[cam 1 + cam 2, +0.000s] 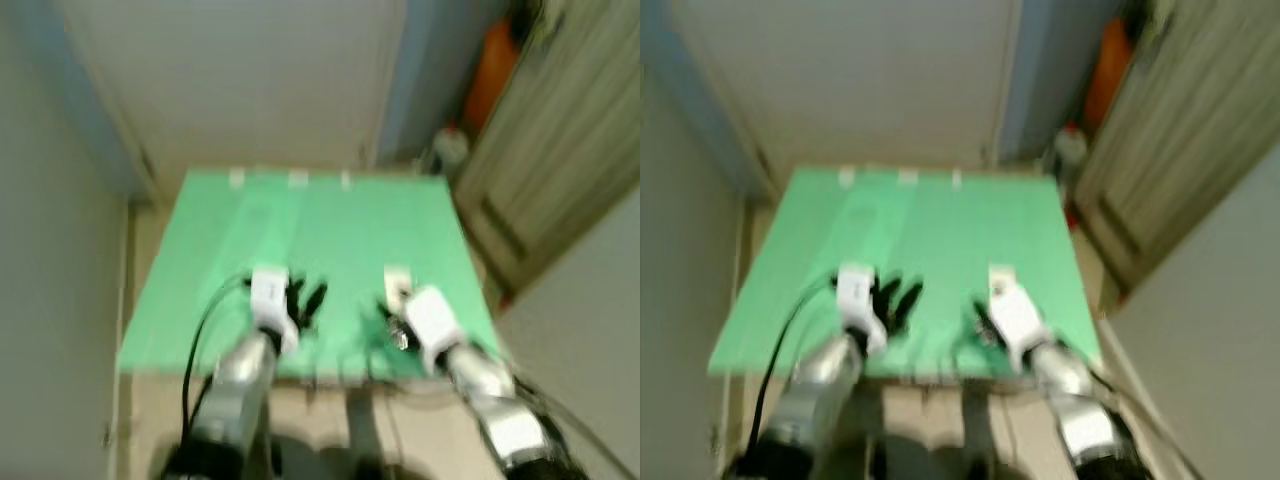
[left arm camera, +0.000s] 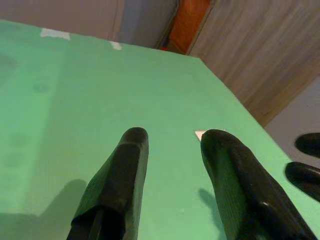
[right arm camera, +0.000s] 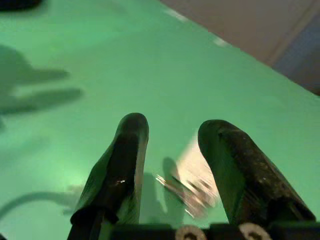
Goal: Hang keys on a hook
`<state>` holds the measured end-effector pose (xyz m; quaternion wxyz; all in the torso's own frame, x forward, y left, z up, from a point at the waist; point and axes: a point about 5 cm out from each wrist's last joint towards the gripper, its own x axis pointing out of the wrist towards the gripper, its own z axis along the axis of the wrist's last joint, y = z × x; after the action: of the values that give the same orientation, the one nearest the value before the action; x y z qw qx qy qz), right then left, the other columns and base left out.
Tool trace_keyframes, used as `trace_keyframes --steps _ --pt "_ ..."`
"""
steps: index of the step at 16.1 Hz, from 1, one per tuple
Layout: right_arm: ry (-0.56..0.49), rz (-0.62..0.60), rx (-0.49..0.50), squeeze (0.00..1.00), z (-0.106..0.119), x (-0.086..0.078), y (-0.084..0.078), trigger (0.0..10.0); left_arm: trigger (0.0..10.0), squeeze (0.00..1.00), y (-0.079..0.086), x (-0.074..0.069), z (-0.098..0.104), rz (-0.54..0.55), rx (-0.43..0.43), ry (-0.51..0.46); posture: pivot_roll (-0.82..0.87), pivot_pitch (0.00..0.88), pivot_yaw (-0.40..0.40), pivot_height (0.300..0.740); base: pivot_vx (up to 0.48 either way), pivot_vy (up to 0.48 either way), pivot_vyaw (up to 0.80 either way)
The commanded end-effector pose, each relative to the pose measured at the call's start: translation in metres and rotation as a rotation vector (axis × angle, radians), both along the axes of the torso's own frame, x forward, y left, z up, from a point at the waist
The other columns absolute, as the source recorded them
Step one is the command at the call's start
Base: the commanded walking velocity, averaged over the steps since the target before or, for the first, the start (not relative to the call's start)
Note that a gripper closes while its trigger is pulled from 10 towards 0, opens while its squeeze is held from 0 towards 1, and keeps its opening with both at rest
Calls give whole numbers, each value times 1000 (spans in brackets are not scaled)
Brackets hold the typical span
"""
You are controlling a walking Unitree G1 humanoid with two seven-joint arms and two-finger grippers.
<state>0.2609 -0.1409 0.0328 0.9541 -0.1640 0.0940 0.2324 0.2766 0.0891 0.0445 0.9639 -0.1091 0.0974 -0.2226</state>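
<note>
Keys (image 3: 187, 192) lie on the green counter (image 1: 330, 215), blurred, just under the right hand (image 3: 172, 132). Right hand: fingers spread, grasping nothing, one on each side of the keys; judged posed for a pick-up from above. Left hand (image 1: 303, 296) hovers over the counter near its front edge, well left of the keys, fingers parted and empty; judged standing by. White tape marks (image 1: 297, 179) sit along the counter's far edge. Beyond: pale door (image 1: 240, 70), orange object (image 1: 492, 70) in the corner. No hook identifiable; head views blurred.
</note>
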Motion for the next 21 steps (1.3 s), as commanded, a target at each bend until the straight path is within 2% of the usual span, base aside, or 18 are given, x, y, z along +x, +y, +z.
trace_keyframes --steps 1,4,7,8,9,11,13,14,15,17,21 --pt "4 -7 -5 0 -1 1 4 10000 10000 0 -2 -3 -4 8 -12 28 17 127 -18 740 0 0 538" --pt "10 -89 -37 0 -2 6 -2 10000 10000 0 -1 -4 -4 5 -15 29 15 129 -14 740 0 0 0" --pt "47 -166 -192 0 -14 18 -4 10000 10000 0 -1 -8 -7 -7 4 37 17 154 -6 740 0 0 0" --pt "64 -183 -165 424 -17 21 -7 10000 10000 0 0 -12 -8 -15 9 42 26 170 -1 740 0 0 0" --pt "79 -160 -145 1000 -18 22 -7 10000 10000 0 0 -15 -9 -26 17 45 36 180 -1 740 0 0 0" --pt "106 -99 -98 1000 -17 25 -4 10000 10000 0 3 -23 -12 -36 20 55 43 202 2 740 0 0 0" --pt "114 -99 -135 1000 -19 27 -6 10000 10000 0 3 -28 -13 -45 22 63 50 215 6 740 0 0 0" --pt "111 -144 -195 0 -20 33 -13 10000 10000 0 3 -34 -12 -64 22 66 61 240 8 740 0 0 0" --pt "99 -184 -212 0 -18 39 -19 10000 10000 0 3 -39 -9 -80 22 63 70 262 10 740 0 0 0" --pt "63 -185 -180 0 -8 46 -21 10000 10000 0 4 -49 -4 -100 28 55 84 304 17 740 0 0 0" --pt "68 -92 -33 0 1 54 -2 10000 10000 0 4 -68 10 -120 35 41 115 380 24 740 0 0 0"
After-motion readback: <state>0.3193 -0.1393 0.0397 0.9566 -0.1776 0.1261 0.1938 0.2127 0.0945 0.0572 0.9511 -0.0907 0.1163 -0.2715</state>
